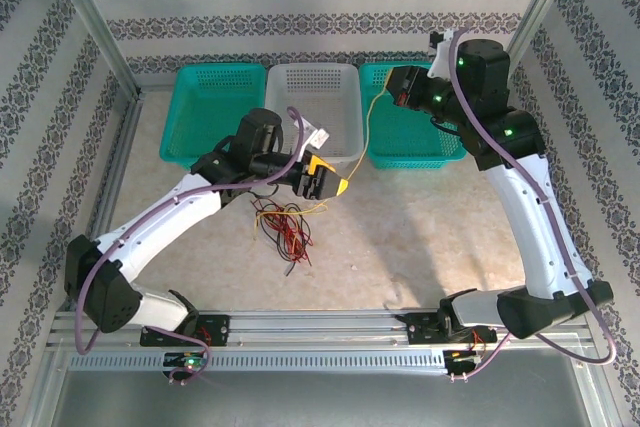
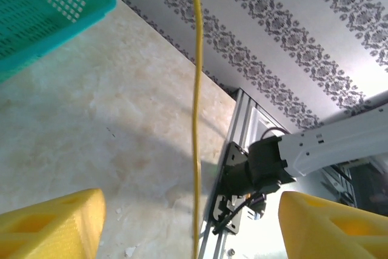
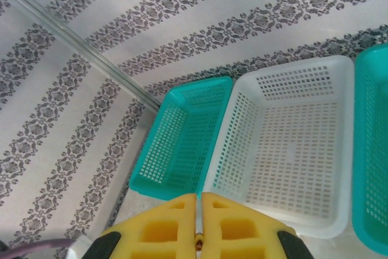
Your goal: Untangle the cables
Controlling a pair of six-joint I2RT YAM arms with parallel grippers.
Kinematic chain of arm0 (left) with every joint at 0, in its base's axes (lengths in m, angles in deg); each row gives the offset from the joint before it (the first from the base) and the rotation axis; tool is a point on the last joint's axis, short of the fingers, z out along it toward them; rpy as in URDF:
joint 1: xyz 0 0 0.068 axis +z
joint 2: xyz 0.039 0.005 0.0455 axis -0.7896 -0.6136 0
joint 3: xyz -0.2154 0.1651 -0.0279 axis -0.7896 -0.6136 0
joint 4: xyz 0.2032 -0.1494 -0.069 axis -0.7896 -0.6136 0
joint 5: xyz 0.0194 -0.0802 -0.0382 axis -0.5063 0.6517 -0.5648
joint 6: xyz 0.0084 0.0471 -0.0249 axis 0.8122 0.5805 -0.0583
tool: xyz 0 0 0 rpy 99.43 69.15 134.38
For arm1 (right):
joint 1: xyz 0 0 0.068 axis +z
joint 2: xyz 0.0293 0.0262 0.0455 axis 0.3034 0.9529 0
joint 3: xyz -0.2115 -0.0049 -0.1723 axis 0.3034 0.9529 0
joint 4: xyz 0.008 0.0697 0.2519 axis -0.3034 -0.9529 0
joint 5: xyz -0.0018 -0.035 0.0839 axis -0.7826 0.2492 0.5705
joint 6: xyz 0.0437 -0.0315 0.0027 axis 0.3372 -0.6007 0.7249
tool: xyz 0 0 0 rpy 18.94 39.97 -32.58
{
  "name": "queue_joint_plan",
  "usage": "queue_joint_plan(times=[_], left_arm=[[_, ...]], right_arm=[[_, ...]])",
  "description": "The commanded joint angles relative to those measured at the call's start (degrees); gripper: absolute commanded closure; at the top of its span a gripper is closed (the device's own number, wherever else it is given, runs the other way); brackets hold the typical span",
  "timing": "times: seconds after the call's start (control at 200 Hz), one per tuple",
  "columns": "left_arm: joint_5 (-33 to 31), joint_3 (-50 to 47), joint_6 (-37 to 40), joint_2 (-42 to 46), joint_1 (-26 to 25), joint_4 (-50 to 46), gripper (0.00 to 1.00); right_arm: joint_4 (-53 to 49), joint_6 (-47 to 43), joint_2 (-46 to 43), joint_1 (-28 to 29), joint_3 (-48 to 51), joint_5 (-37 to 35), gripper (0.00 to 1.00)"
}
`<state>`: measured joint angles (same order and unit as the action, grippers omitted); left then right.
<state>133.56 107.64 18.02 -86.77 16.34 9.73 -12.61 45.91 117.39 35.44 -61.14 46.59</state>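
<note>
A tangle of red, black and yellow cables (image 1: 283, 222) lies on the table in front of the baskets. One yellow cable (image 1: 367, 122) rises from the pile up to my right gripper (image 1: 401, 89), which hangs near the right teal basket. The right gripper (image 3: 198, 210) is shut, with the cable's end (image 3: 198, 244) pinched between its yellow pads. My left gripper (image 1: 328, 183) hovers just right of the pile and is open. In the left wrist view the taut yellow cable (image 2: 195, 119) runs between the spread fingers (image 2: 51, 222) without touching them.
Three baskets stand along the back: teal left (image 1: 215, 112), white middle (image 1: 315, 107), teal right (image 1: 410, 137). The right wrist view looks down on the teal basket (image 3: 182, 137) and the white basket (image 3: 291, 144). The right arm's base (image 2: 260, 168) sits on the front rail.
</note>
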Motion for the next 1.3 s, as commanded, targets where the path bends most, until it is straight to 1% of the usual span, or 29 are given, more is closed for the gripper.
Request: queue_joint_plan(times=[0.0, 0.085, 0.16, 0.28, 0.35, 0.4, 0.445, 0.455, 0.48, 0.535, 0.56, 0.595, 0.61, 0.645, 0.755, 0.819, 0.839, 0.874, 0.924, 0.994, 1.094, 1.199, 1.294], left_arm=[[3.1, 1.8, 2.0, -1.5, -2.0, 0.7, 0.32], [1.1, 2.1, 3.5, -2.4, -3.1, -1.2, 0.42], [-0.2, 2.2, 4.0, -3.0, -3.6, -2.1, 0.56], [-3.3, 1.4, 3.4, -2.3, -3.6, -1.7, 0.85], [-4.1, 0.1, 3.1, -0.6, -3.6, 0.7, 0.94], [-6.3, -1.3, 2.7, 1.1, -3.5, 3.1, 1.0], [-9.4, -2.5, 2.8, 2.4, -3.3, 4.7, 1.0], [-10.2, -2.8, 2.9, 2.8, -3.2, 5.0, 1.0], [-12.0, -3.5, 3.1, 3.5, -2.9, 5.8, 1.0], [-17.0, -4.3, 3.1, 4.6, -1.6, 6.9, 1.0], [-18.9, -4.2, 3.3, 4.7, -0.6, 6.8, 1.0], [-21.2, -3.5, 3.7, 4.7, 1.0, 6.3, 1.0], [-22.0, -3.2, 3.9, 4.7, 1.8, 6.0, 1.0], [-23.7, -2.1, 4.0, 4.6, 4.2, 5.7, 1.0], [-31.5, 1.8, 3.4, 4.4, 12.2, 6.5, 1.0], [-37.2, 4.2, 2.0, 3.1, 17.0, 8.3, 1.0], [-39.0, 5.0, 1.1, 2.4, 17.9, 8.9, 1.0], [-41.6, 6.7, -1.1, 0.7, 21.0, 9.3, 1.0], [-43.7, 9.2, -3.6, -2.3, 24.7, 9.6, 1.0], [-46.9, 13.8, -5.8, -7.6, 28.3, 9.5, 1.0], [-47.1, 20.4, -6.7, -15.5, 31.6, 10.5, 1.0], [-48.5, 26.0, -6.4, -22.8, 33.3, 10.6, 1.0], [-49.0, 29.2, -5.8, -28.1, 34.0, 10.6, 1.0]], right_arm=[[2.6, 0.4, 0.5, 1.1, -1.9, -0.9, 1.0], [3.2, 0.6, 0.7, 1.7, -1.9, -1.0, 1.0], [3.5, 0.7, 0.8, 2.0, -1.9, -1.0, 1.0], [3.5, 0.6, 0.6, 2.0, -1.7, -0.9, 1.0], [3.4, 0.4, 0.3, 2.1, -1.2, -1.0, 1.0], [3.4, 0.3, -0.1, 2.1, -0.6, -1.3, 1.0], [3.3, -0.1, -0.7, 2.1, 0.0, -1.7, 1.0], [3.2, -0.2, -0.8, 2.1, 0.2, -1.8, 0.99], [2.9, -0.4, -1.2, 2.1, 0.6, -2.4, 0.92], [2.3, -0.9, -2.3, 2.0, 2.2, -4.7, 0.7], [2.1, -1.1, -2.9, 1.9, 3.2, -5.7, 0.62], [2.1, -1.2, -4.1, 1.6, 5.0, -6.8, 0.56], [2.1, -1.2, -4.6, 1.5, 6.0, -7.2, 0.51], [2.2, -0.9, -6.0, 1.0, 8.3, -8.2, 0.48], [3.1, 0.8, -10.8, -0.4, 16.8, -8.8, 0.45], [4.5, 2.6, -13.7, -0.2, 22.4, -7.8, 0.45], [5.2, 3.3, -14.4, 0.0, 24.3, -7.1, 0.45], [6.1, 4.2, -15.7, 0.5, 27.2, -6.2, 0.44], [6.2, 4.8, -17.0, 1.7, 30.4, -6.1, 0.44], [6.7, 6.4, -18.7, 3.5, 34.5, -6.4, 0.45], [9.3, 9.1, -20.2, 7.3, 39.5, -6.4, 0.45], [10.9, 10.3, -20.1, 12.5, 41.8, -8.6, 0.46], [11.0, 10.1, -18.8, 15.9, 42.0, -10.2, 0.46]])
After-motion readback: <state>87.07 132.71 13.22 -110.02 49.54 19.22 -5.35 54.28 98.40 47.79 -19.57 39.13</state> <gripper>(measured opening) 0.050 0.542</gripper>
